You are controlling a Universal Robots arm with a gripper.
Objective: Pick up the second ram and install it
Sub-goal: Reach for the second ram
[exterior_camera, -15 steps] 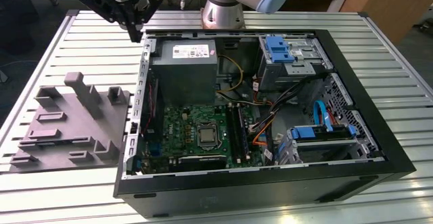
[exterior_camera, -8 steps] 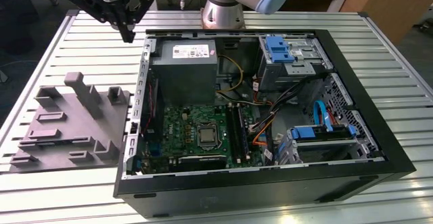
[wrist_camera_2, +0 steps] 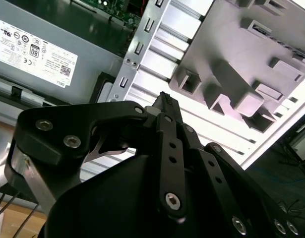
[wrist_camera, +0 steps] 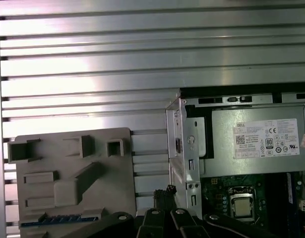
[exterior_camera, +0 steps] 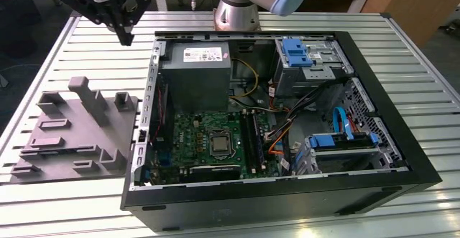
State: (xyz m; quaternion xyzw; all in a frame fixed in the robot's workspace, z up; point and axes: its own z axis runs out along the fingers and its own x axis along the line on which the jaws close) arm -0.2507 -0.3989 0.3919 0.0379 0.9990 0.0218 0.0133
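A slim blue-green ram stick (wrist_camera: 58, 218) stands on its long edge in the near end of the grey holder tray (wrist_camera: 68, 163). That tray (exterior_camera: 72, 135) rests on the table at the exterior view's left of the open computer case (exterior_camera: 280, 119). My gripper (exterior_camera: 127, 37) hangs high over the table behind the tray, off the case's back corner. Its black fingers come together at the tip in both wrist views (wrist_camera_2: 165, 99) (wrist_camera: 164, 192), shut on nothing. The dark memory slots (exterior_camera: 250, 135) run beside the processor socket (exterior_camera: 217, 141) on the green motherboard.
The grey power supply (exterior_camera: 195, 76) fills the case's back corner nearest my gripper. Drive cages with blue latches (exterior_camera: 298, 52) and loose cables (exterior_camera: 287, 114) sit on the case's far side. The slatted metal table (exterior_camera: 93, 49) extends around tray and case. The arm's base (exterior_camera: 237, 12) stands behind the case.
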